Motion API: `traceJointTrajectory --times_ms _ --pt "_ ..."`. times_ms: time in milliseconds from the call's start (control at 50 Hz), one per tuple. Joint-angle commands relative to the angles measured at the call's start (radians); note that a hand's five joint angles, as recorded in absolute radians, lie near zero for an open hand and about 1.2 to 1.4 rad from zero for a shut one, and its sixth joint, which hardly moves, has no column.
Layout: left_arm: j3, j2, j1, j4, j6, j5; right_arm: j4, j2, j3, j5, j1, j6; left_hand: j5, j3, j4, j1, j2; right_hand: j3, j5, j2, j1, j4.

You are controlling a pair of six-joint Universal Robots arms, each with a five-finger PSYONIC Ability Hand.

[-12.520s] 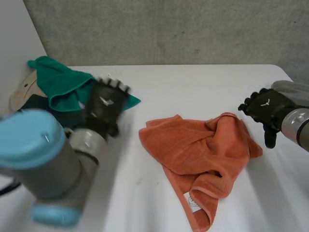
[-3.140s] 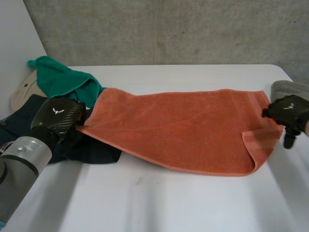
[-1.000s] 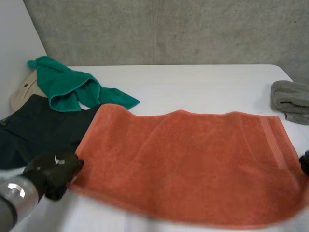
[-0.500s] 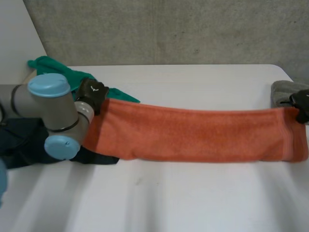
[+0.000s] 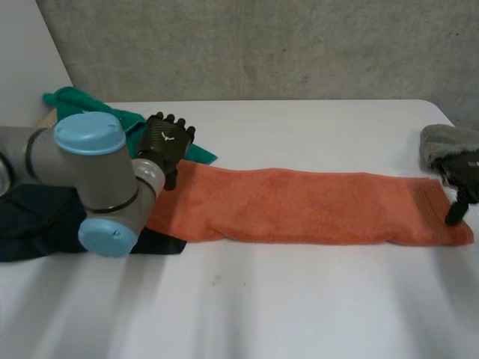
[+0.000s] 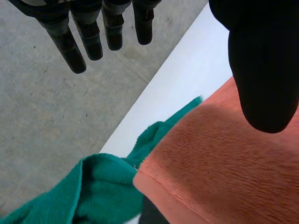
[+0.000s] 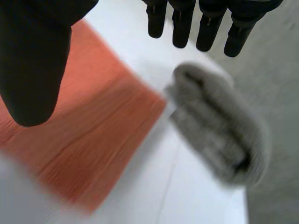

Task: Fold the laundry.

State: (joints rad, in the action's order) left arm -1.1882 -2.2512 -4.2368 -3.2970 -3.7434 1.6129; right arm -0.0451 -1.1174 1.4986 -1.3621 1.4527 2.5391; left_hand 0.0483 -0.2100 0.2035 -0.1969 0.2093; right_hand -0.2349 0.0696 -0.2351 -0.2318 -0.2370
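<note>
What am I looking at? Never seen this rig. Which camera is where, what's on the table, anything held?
A two-armed robot with black hands, folding laundry on a white table. The head view looks down from between the arms; the two wrist views come from a camera on each wrist, looking along the palm. An orange towel lies folded into a long strip. The left hand is at one end, the right hand at the other; both are open and hold nothing. Near the left end lie a green cloth and a dark garment; near the right end, a grey cloth.
</note>
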Motion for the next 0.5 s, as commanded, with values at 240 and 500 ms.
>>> traceJointTrajectory --times_ms 240,500 --pt "-0.174 0.094 -0.005 -0.01 0.155 -0.011 0.146 0.114 0.114 0.094 -0.16 -0.068 -0.048 0.035 -0.029 0.022 -0.035 -1.161 1.152 -1.161 -1.164 -1.159" --pt "-0.269 0.242 -0.021 -0.012 0.155 -0.015 0.266 -0.052 0.074 -0.064 -0.354 -0.331 -0.048 0.035 -0.029 0.022 -0.035 -1.161 1.152 -1.161 -1.164 -1.159"
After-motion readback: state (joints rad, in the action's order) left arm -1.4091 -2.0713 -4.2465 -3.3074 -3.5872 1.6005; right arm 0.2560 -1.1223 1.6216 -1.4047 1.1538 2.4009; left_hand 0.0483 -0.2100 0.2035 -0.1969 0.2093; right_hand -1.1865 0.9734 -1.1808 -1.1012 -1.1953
